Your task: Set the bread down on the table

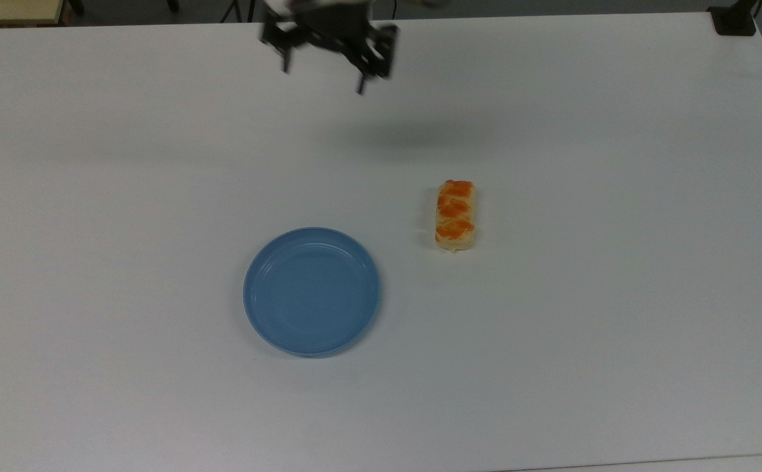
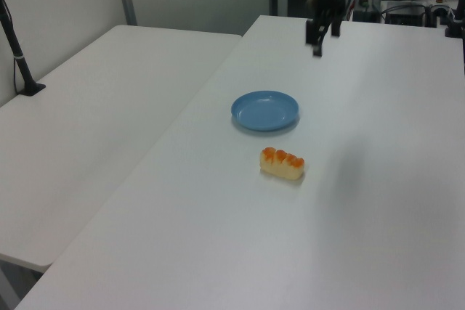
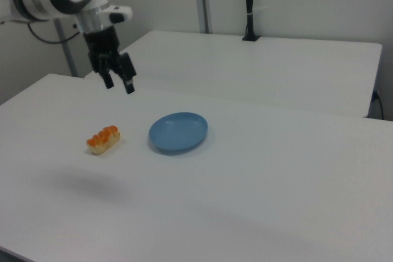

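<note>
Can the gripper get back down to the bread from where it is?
Probably yes: the gripper hangs open above the table, and the bread lies alone beside the plate.

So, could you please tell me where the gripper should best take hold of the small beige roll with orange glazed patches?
Probably from above, at the middle of the beige roll with orange patches, with the fingers closing across its narrow width. It lies flat on the white table, long sides free, apart from the blue plate.

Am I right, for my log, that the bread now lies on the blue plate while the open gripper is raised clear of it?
Not quite: the bread lies on the table beside the blue plate, as the top view shows. The gripper is indeed open and raised clear.
</note>
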You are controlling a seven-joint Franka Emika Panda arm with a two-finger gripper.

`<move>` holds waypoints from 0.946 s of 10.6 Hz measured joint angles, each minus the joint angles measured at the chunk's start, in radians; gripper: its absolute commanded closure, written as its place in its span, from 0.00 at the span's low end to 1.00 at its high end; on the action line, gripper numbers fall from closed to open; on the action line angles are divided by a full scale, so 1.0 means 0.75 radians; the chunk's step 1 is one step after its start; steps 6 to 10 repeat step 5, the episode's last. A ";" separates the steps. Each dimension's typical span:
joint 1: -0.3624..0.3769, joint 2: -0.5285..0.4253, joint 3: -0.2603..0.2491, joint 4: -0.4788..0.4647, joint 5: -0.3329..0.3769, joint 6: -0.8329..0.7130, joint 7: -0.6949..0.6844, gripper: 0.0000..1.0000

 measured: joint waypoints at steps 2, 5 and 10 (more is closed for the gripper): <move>-0.021 -0.117 -0.176 -0.003 0.109 -0.033 -0.202 0.00; -0.023 -0.141 -0.233 -0.011 0.114 -0.032 -0.398 0.00; -0.023 -0.141 -0.233 -0.011 0.114 -0.032 -0.398 0.00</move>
